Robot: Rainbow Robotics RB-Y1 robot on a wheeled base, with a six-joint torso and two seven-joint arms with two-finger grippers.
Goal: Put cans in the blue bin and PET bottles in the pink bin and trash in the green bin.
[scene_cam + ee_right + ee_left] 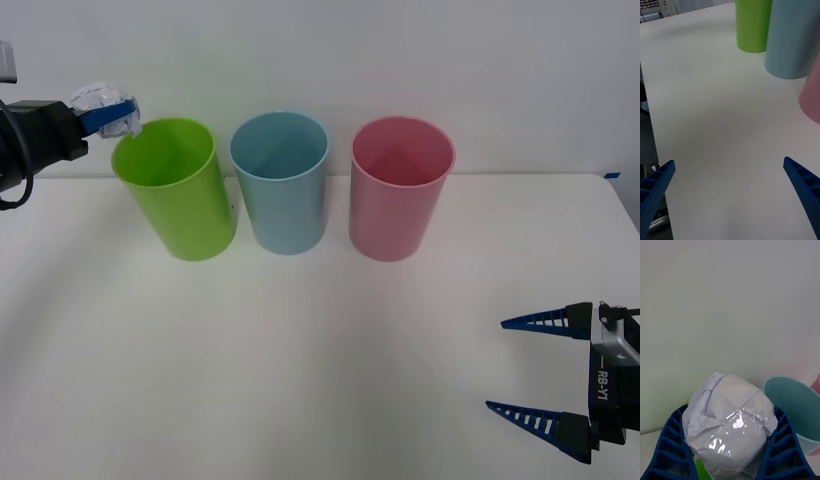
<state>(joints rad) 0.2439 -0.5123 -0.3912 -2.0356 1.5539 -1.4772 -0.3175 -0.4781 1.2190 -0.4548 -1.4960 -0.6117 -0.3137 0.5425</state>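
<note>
The white table (300, 380) is taking up most of the front view, its top bare around the bins. Three tall bins are standing upright in a row near its far edge: the green bin (175, 190) on the robot's left, the blue bin (281, 182) in the middle just beside it, and the pink bin (398, 188) to the right. The right gripper (545, 370) is hanging low over the table's near right corner, well apart from the bins, with its blue ribbed fingers (805, 191) spread wide and nothing between them. The left gripper (112, 115) is hovering at the far-left rim of the green bin, its fingers (668, 444) clamping the trash (730, 431), a crumpled white wad with a glossy patch, raised just above that bin's edge
</note>
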